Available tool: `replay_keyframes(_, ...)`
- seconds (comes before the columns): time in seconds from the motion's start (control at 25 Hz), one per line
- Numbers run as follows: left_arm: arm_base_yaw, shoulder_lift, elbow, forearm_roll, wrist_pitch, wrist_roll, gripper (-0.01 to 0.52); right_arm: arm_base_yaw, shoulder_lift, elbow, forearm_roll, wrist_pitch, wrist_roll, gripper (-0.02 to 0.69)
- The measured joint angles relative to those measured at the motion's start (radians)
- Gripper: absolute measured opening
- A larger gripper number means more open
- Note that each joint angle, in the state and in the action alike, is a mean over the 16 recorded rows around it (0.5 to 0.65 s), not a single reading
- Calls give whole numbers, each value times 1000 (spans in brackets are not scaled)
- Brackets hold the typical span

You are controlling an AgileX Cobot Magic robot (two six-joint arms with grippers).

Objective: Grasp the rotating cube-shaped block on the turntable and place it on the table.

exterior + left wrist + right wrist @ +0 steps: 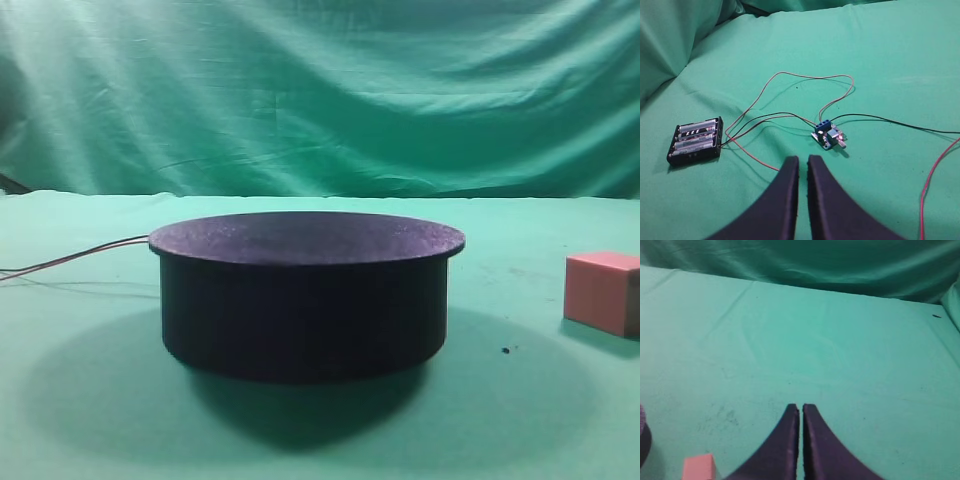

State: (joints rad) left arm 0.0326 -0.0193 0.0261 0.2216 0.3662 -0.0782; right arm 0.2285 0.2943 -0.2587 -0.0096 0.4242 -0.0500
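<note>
The pinkish cube-shaped block [603,292] rests on the green table [520,410] to the right of the black turntable [305,292], whose flat top is bare. In the right wrist view the block [698,468] sits at the lower left, beside and apart from my right gripper [800,408], which is shut with nothing between its fingers. A sliver of the turntable [643,432] shows at that view's left edge. My left gripper [800,159] hovers over green cloth, its fingers nearly together with only a narrow gap, holding nothing. Neither gripper appears in the exterior view.
Thin wires [75,260] trail left from the turntable. In the left wrist view a black battery holder [696,140] and a small blue circuit board [828,136] lie on the cloth, joined by looping red and black wires [810,78]. A wrinkled green backdrop [320,90] hangs behind.
</note>
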Motion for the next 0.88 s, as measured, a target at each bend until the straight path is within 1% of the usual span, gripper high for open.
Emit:
replay_keyframes(0.2, 0, 0, 0, 0, 0, 0, 0, -69, -144, 159, 7, -89, -1, 0)
replay_keyframes(0.4, 0, 0, 0, 0, 0, 0, 0, -89, -243, 252, 10, -106, 0, 0)
replay_keyframes(0.6, 0, 0, 0, 0, 0, 0, 0, -91, -296, 283, 14, -84, 0, 0)
replay_keyframes(0.88, 0, 0, 0, 0, 0, 0, 0, -91, -304, 285, 16, -57, 0, 0)
